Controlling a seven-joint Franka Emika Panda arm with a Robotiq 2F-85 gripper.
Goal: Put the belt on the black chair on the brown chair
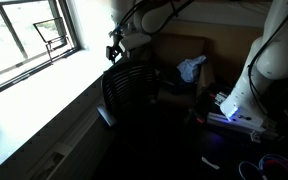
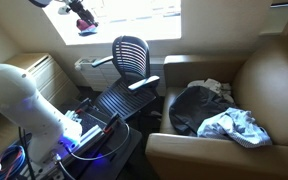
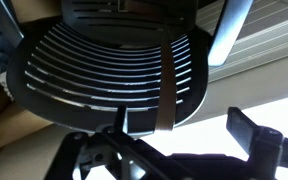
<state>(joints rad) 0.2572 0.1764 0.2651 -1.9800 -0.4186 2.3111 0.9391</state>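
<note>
The black chair stands by the window, its ribbed mesh back filling the wrist view. A brown belt shows there as a narrow strip running down across the ribs to the back's edge. I cannot make it out in either exterior view. My gripper is open and empty, above the chair back near the window, with the belt's end between its fingers' line of sight. The brown chair stands beside the black chair.
Dark clothes and a pale crumpled cloth lie on the brown chair's seat. The window sill runs beside the black chair. The robot base with cables and a blue light is mounted on a dark stand.
</note>
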